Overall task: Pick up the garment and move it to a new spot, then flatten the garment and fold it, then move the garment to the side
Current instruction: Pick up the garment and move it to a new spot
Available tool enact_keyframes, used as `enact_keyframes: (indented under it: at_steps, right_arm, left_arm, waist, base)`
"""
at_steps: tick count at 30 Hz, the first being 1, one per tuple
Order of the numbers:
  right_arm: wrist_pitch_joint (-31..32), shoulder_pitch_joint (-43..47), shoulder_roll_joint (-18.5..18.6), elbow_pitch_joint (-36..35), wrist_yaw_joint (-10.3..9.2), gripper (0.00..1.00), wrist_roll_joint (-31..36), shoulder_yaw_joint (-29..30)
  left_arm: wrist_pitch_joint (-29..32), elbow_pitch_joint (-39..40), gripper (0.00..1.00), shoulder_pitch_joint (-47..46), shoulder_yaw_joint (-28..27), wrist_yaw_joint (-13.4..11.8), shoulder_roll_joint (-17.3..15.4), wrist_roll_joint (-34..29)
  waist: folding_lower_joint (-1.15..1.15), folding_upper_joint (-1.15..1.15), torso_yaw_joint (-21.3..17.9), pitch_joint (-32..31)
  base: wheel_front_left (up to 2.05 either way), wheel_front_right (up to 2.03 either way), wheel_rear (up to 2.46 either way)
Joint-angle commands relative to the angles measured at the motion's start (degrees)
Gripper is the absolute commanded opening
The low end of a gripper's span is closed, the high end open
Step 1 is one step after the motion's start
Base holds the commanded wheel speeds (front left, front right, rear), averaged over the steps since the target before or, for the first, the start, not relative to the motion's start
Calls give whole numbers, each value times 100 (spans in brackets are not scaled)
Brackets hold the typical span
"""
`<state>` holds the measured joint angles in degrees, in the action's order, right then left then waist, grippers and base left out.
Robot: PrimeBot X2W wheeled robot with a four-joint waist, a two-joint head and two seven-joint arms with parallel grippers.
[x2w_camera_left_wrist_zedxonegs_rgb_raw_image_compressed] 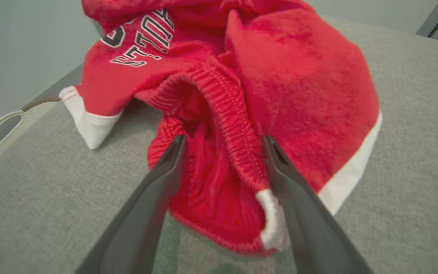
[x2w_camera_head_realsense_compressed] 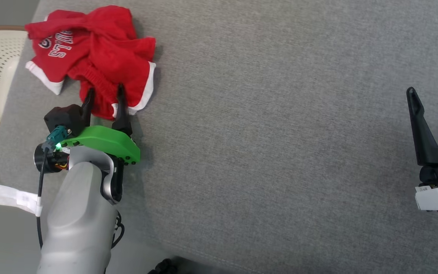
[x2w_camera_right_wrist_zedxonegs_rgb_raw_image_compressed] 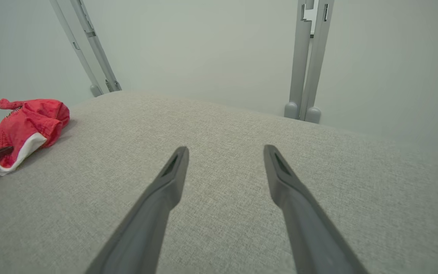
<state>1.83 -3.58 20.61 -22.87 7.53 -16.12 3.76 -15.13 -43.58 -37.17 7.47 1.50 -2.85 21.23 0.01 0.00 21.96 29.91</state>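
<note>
From the head, we see the red garment (x2w_camera_head_realsense_compressed: pixel 93 57) bunched at the far left corner of the grey tabletop (x2w_camera_head_realsense_compressed: pixel 280 152). Our left pincer (x2w_camera_head_realsense_compressed: pixel 105 89) is spread wide, tips over its near hem. Our right pincer (x2w_camera_head_realsense_compressed: pixel 432 85) gapes at the right edge, well apart.

Left wrist: the garment's (x2w_camera_left_wrist_zedxonegs_rgb_raw_image_compressed: pixel 299 76) elastic waistband (x2w_camera_left_wrist_zedxonegs_rgb_raw_image_compressed: pixel 234 114) runs between the parted fingers.

Right wrist: fingers parted over the tabletop (x2w_camera_right_wrist_zedxonegs_rgb_raw_image_compressed: pixel 318 160), the garment (x2w_camera_right_wrist_zedxonegs_rgb_raw_image_compressed: pixel 29 121) off by the left edge.

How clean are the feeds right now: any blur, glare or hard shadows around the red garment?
Head view: even soft light, garment sharp, faint shadow beside the left gripper. Left wrist view: garment close and slightly soft, fingers blurred toward the bottom edge. Right wrist view: grey surface crisp around the right gripper, no glare.
</note>
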Motion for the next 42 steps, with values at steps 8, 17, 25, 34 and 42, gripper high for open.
enact_keyframes:
  at_steps: [8,17,25,34,42]
  right_arm:
    - [-206,-40,-62,198,-9,100,0,-41]
    - [-429,15,-261,513,-9,100,20,-170]
    - [-671,241,-565,845,-9,100,45,-279]
    - [-862,225,-717,1045,-9,100,-15,-395]
    - [-1108,56,-915,1250,-9,100,-115,-441]
  left_arm:
    - [13,-195,0,-24,-153,248,-5,38]
    - [1,1369,0,733,-776,138,-19,-599]
    - [1,2539,0,1406,-891,238,-18,-1128]
    - [1,2870,0,1703,180,402,-18,-1097]
    - [1,2438,0,1101,1772,343,-19,-729]
  waist:
    - [-1,0,-316,84]
    - [-1,0,-332,-689]
    - [-1,0,-641,-1417]
    - [-1,0,-1661,-1567]
    - [-1,0,-3039,-1127]
  base:
    - [0,0,0]
    - [0,0,0]
    - [0,0,0]
    - [0,0,0]
    - [0,0,0]
